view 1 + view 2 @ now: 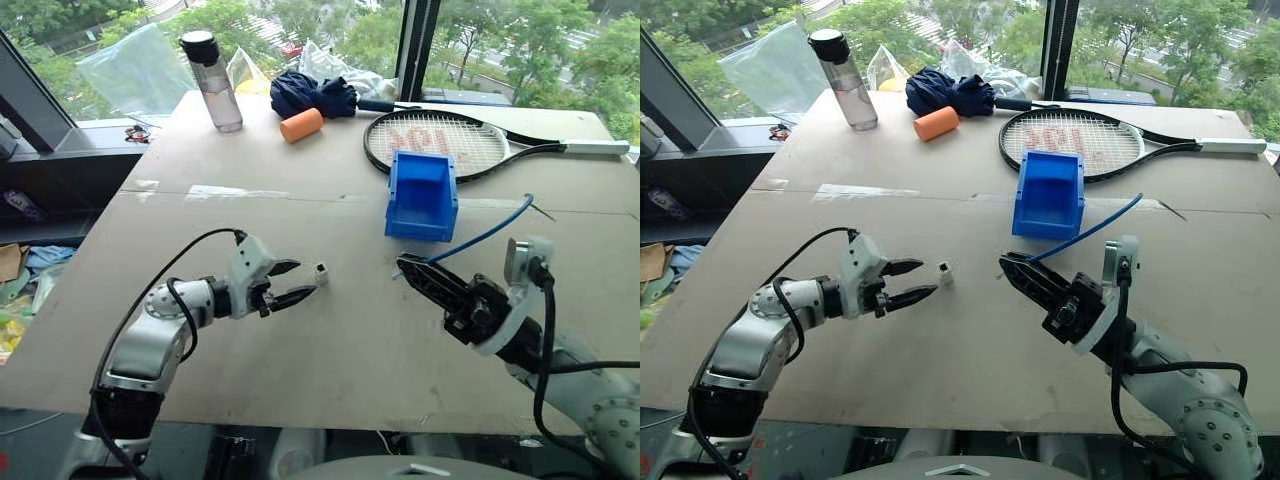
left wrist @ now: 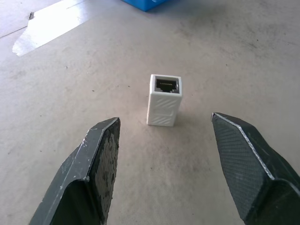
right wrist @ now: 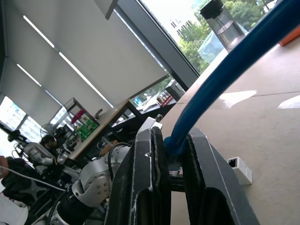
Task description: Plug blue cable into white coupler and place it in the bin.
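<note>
Your left gripper [image 1: 300, 282]: fingers apart, tips just short of the white coupler [image 1: 321, 270], which stands free on the table [image 1: 250, 220] mid-board | your right gripper [image 1: 408, 268]: clamped on the blue cable [image 1: 490, 232], held above the table | the bin [image 1: 422, 195]: behind the grippers, toward the table's far edge, just in front of the racket [image 1: 440, 140].

White coupler [image 2: 164, 100]: ribbed matt plastic. Bin [image 1: 422, 195]: glossy blue plastic. Table [image 1: 340, 340]: matt, rough board.
</note>
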